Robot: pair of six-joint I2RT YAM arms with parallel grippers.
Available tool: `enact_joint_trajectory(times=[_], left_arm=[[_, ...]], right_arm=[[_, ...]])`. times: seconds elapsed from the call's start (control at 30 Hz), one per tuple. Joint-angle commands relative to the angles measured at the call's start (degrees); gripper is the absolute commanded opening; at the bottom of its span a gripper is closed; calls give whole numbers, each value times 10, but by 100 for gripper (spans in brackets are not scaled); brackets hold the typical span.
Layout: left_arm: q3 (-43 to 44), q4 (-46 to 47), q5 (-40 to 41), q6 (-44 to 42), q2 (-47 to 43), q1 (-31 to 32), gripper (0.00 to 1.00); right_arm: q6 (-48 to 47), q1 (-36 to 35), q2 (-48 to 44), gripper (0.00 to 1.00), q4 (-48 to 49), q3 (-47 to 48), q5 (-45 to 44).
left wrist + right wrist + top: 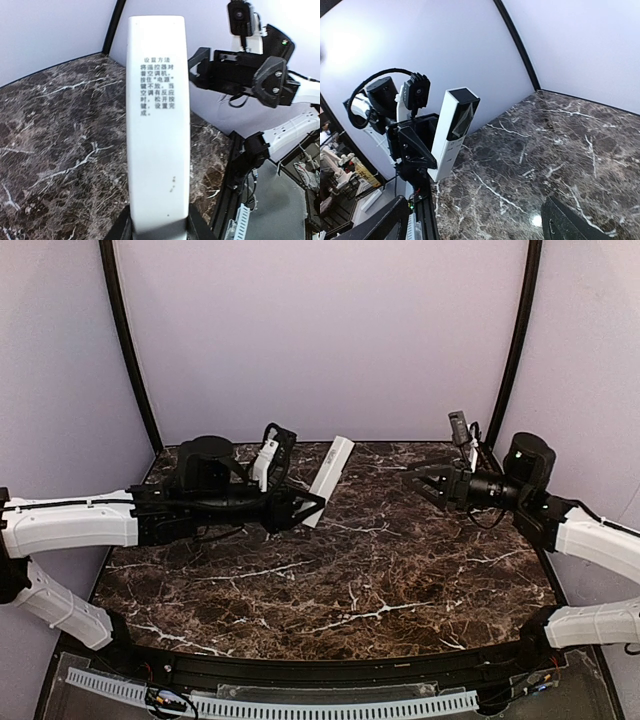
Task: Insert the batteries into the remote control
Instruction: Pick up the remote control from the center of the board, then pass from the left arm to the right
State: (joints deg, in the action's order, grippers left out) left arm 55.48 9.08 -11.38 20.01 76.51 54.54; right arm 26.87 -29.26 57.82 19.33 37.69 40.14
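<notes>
Marble table [350,580], lilac walls [320,330], left tool [308,508] clamping remote control [332,472], right tool [418,486] spread wide, empty.

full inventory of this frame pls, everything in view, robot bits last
remote control: one, white with a dark end and black printed text on one face, held tilted above the table's far middle part
batteries: none visible in any view
table: one, dark brown marble with white veins
walls: pale lilac, behind and at both sides
poles: two, black, at the back corners
slotted strip: one, white, along the near edge
left gripper: black, shut on the remote's lower end
right gripper: black, open and empty, raised over the far right of the table, pointing at the remote
</notes>
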Motion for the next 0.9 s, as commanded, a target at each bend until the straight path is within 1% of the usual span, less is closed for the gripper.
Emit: enact_joint_trajectory(times=[0.0, 0.1, 0.23, 0.43, 0.57, 0.73, 0.87], left_arm=[[-32, 115, -74, 12, -36, 2, 20], [-38, 149, -94, 25, -42, 2, 21], [-55, 191, -112, 40, -40, 4, 21], [-68, 220, -126, 53, -33, 7, 21], [-70, 223, -135, 51, -31, 9, 20], [-75, 225, -138, 50, -28, 10, 20], [-76, 225, -135, 51, -27, 9, 20]], right_arm=[[41, -13, 41, 88, 131, 28, 92], [42, -39, 75, 85, 150, 49, 100], [40, -78, 117, 84, 172, 80, 80], [41, -124, 189, 81, 196, 132, 81], [57, -137, 222, 75, 218, 152, 90], [99, -140, 244, 63, 278, 156, 113], [111, -147, 255, 54, 291, 165, 125]])
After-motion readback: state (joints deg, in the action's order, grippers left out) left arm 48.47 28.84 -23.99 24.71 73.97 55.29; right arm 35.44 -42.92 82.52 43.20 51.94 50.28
